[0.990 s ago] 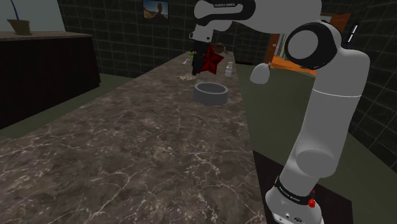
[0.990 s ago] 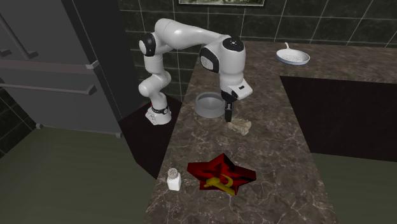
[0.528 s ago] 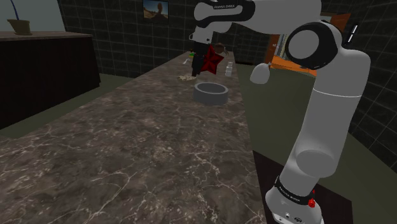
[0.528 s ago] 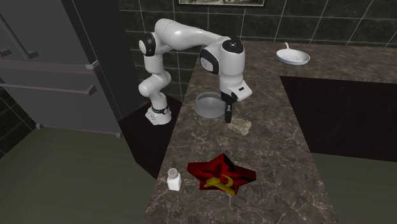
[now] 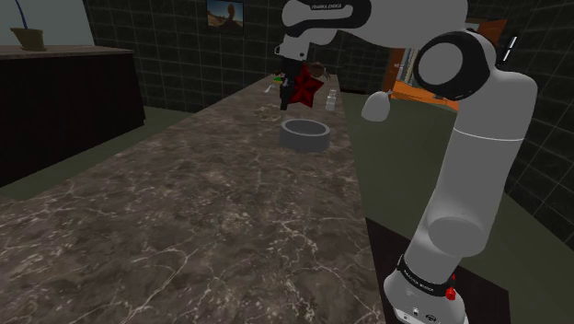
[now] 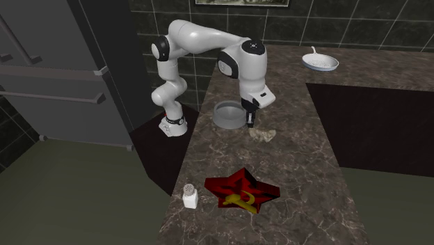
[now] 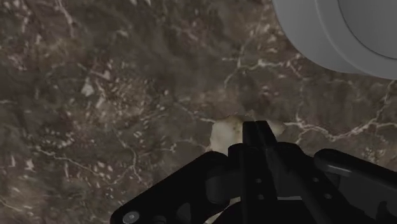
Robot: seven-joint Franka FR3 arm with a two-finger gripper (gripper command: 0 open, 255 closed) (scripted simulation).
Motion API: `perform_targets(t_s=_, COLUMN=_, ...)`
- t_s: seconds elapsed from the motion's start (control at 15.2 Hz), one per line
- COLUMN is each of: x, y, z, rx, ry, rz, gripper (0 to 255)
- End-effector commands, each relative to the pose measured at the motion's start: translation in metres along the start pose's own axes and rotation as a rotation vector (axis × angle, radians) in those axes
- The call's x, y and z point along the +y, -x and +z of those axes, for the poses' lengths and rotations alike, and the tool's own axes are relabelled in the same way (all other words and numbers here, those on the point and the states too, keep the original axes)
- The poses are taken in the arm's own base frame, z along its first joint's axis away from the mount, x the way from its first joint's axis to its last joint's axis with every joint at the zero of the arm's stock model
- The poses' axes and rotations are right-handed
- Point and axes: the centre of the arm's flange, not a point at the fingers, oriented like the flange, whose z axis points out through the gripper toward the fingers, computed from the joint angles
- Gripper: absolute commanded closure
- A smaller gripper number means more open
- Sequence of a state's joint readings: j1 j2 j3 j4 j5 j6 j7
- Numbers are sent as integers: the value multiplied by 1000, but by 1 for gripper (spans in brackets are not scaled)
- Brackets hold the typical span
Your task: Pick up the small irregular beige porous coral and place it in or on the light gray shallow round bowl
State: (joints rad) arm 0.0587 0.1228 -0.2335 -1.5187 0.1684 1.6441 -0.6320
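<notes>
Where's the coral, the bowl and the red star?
coral (image 6: pixel 263 133): second exterior view, its pale middle.
bowl (image 6: pixel 226 124): second exterior view, its outer wall.
red star (image 6: pixel 238 186): second exterior view, its red middle.

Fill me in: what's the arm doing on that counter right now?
The Franka's gripper is down at the beige coral on the marble counter, right beside the grey bowl. In the wrist view its jaws look shut on the coral's edge. The coral is not yet in the bowl.
</notes>
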Motion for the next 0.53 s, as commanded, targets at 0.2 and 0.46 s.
perform_targets(t_s=0.2, x=-1, y=0, z=0, rx=-2, ry=0, rz=2, gripper=0)
perform_targets(t_s=0.46, x=49, y=-14, z=-20, rx=52, ry=-170, rz=135, gripper=0)
